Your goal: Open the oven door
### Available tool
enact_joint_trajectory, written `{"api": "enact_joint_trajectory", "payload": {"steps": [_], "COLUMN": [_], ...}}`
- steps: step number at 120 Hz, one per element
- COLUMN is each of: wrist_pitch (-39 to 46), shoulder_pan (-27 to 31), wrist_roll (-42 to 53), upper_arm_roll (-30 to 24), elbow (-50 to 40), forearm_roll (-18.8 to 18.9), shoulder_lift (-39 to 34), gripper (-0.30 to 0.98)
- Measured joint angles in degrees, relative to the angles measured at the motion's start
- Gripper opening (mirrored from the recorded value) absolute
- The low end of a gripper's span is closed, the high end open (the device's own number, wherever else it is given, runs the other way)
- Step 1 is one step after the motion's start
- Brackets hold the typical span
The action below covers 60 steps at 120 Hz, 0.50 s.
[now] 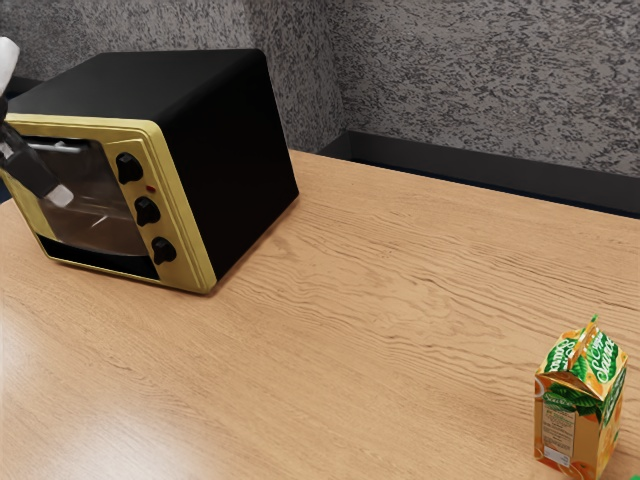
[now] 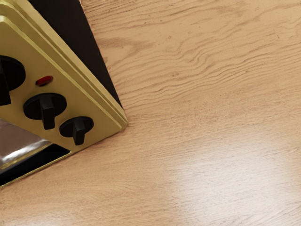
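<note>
as the claw (image 1: 60,194) hangs, oven door (image 1: 108,228) behind it, opening and grip impossible to tell

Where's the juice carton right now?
The juice carton stands on the table near the exterior view's lower right corner, well apart from the toaster oven at that view's left.

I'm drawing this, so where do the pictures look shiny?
Exterior view: a pale glow on the table at the view's lower left, a bright streak on the oven glass; wrist view: broad white glare on the table, shine on the glass.
</note>
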Motion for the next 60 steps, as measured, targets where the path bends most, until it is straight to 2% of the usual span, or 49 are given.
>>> {"api": "enact_joint_trajectory", "payload": {"steps": [13,25,40,60], "wrist_pitch": [6.4,10.5,13.6,16.4], "shoulder_pan": [8.1,10.2,10.6,10.6], "wrist_roll": [11.0,19.5,28.3,37.6], "upper_arm_roll": [-7.2,-9.0,-8.6,-7.8], "elbow": [-0.8,-2.2,-3.0,-1.4], "forearm_roll": [-5.1,-7.4,-8.2,-6.9], "shoulder_lift": [0.1,2.3,6.2,11.3], "gripper": [0.69,0.69,0.69,0.69]}}
